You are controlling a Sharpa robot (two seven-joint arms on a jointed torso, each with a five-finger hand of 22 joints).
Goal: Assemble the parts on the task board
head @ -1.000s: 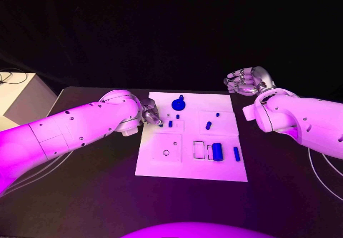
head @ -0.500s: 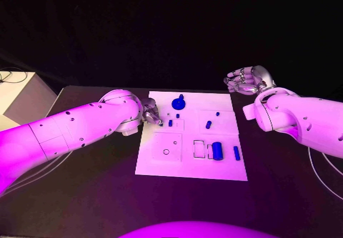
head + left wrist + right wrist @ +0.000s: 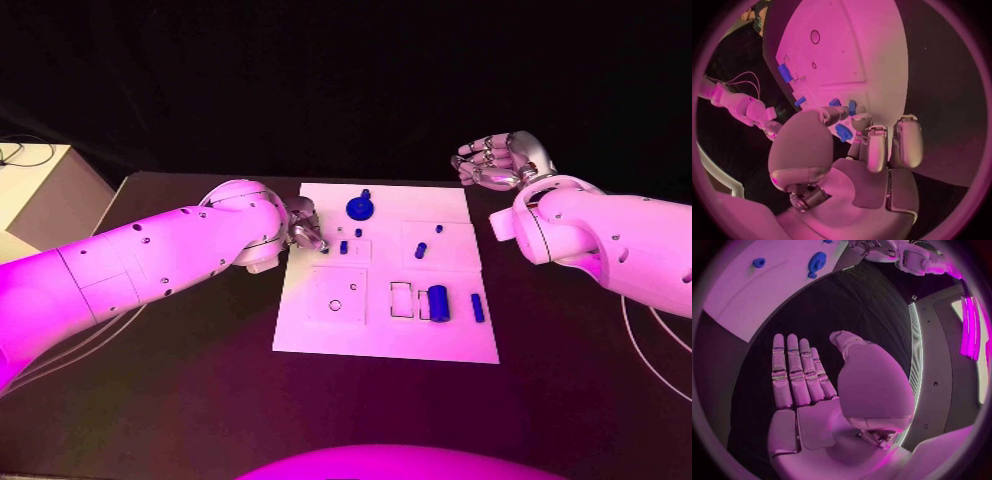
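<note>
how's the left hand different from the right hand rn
The left hand sits over the left edge of the white task board, its fingers curled down near small blue parts; the right hand hangs off the board, beyond its far right corner, over black table. In the right wrist view the right hand's fingers lie straight with nothing in them; the left hand most likely grips a small blue part. Both are silver hands on white arms.

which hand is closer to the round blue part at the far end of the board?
Left. The left hand sits at the board's left edge, just beside the round blue part. The right hand is off the task board, past its far right corner.
</note>
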